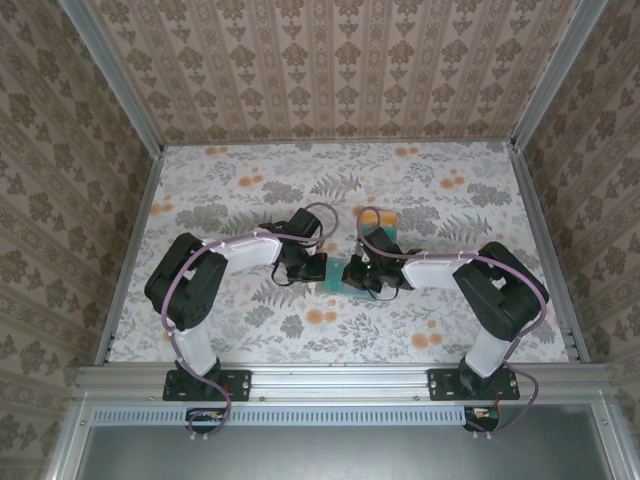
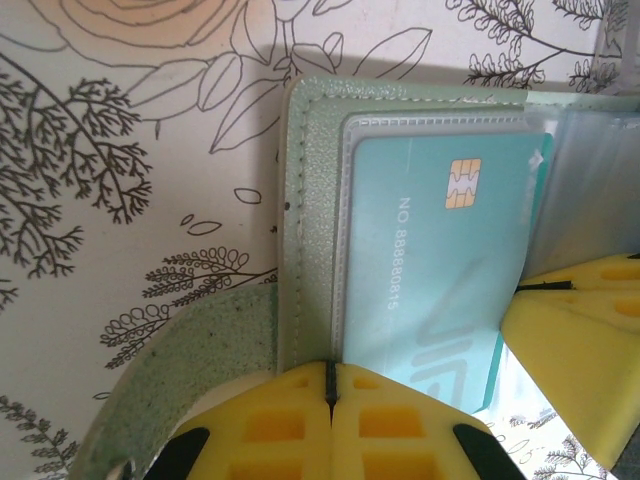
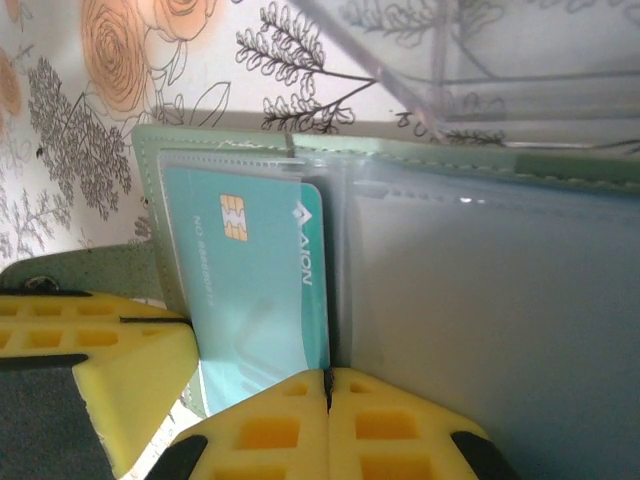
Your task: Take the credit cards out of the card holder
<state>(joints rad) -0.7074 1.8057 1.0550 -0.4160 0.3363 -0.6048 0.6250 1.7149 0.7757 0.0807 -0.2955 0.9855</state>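
The pale sage-green card holder lies open on the floral table between both grippers. In the left wrist view its stitched cover frames a clear sleeve with a teal chip card inside. My left gripper is shut on the holder's near edge, at the seam beside that sleeve. The same teal card shows in the right wrist view, next to a grey-blue sleeve page. My right gripper is shut where the card's long edge meets the page fold. From above, the left gripper and right gripper almost touch.
An orange and teal card stack lies just beyond the grippers. The holder's green closing flap sticks out to the left. A clear plastic piece lies past the holder's far edge. Patterned walls enclose the table.
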